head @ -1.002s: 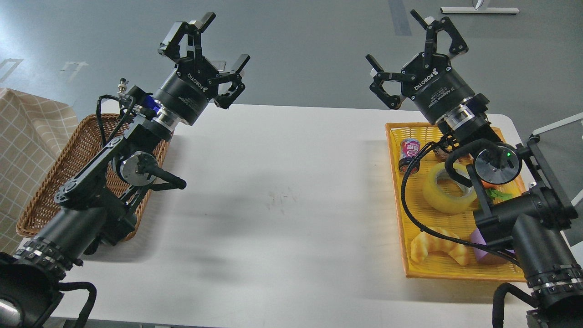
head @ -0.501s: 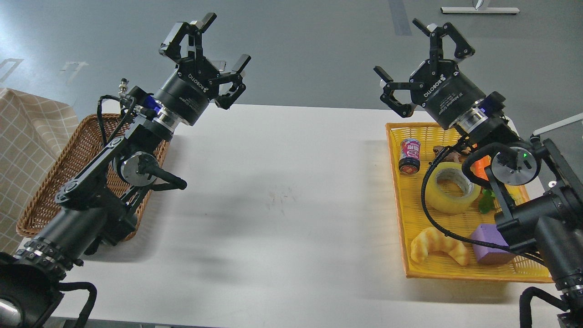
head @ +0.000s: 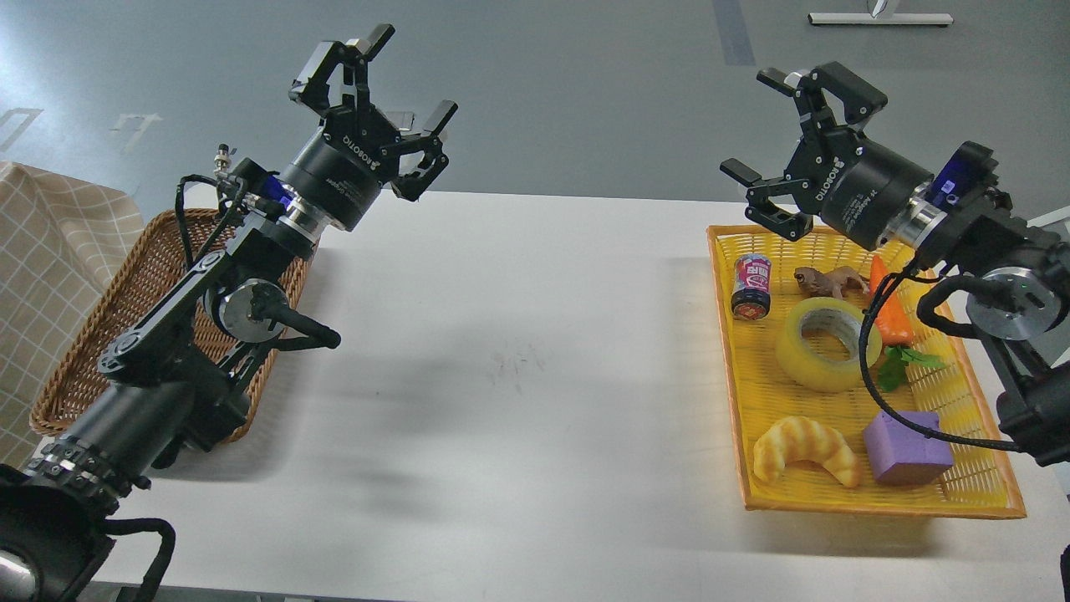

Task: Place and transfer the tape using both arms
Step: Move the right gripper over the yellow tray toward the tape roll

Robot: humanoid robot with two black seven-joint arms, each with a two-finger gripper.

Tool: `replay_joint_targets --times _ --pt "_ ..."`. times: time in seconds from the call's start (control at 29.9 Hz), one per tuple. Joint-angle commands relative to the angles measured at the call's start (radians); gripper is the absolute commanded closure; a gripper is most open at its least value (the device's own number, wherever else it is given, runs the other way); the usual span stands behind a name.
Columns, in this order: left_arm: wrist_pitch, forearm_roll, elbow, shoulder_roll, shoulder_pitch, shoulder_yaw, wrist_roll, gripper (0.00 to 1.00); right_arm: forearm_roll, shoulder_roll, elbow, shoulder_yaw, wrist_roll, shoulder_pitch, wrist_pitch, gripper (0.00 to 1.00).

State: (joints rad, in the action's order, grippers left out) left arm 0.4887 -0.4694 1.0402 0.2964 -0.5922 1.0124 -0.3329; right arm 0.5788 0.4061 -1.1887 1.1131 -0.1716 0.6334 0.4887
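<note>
The tape (head: 823, 343), a translucent yellow roll with a grey-white core, lies flat in the yellow tray (head: 736, 401) at the right of the white table. My right gripper (head: 782, 142) is open and empty, held above the tray's far left corner, well above the tape. My left gripper (head: 380, 104) is open and empty, raised over the table's far left, beside the wicker basket (head: 92, 334).
The tray also holds a small can (head: 751, 285), a brown toy animal (head: 827, 280), a carrot (head: 888, 309), a croissant (head: 804, 447) and a purple block (head: 907, 447). A checked cloth (head: 50, 242) lies at the far left. The white table (head: 518, 359) spans the middle.
My right arm has swung right and back, and its gripper has moved right and slightly lower, uncovering the tape, carrot and purple block. The left arm has hardly moved.
</note>
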Motion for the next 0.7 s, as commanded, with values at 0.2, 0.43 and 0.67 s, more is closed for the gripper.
replay_joint_targets --times 0.2,0.43,0.67 --pt "0.000 -0.001 0.000 0.003 0.000 0.000 0.000 0.02 0.307 0.079 -0.071 -0.076 0.001 0.005 0.000 0.00" --pt "0.000 0.000 0.006 0.003 -0.001 0.000 0.000 0.02 0.530 0.138 -0.140 -0.171 0.004 -0.003 0.000 0.00" --pt "0.000 -0.001 0.012 0.006 -0.001 0.000 0.000 0.02 0.679 0.187 -0.141 -0.176 0.009 -0.015 0.000 0.00"
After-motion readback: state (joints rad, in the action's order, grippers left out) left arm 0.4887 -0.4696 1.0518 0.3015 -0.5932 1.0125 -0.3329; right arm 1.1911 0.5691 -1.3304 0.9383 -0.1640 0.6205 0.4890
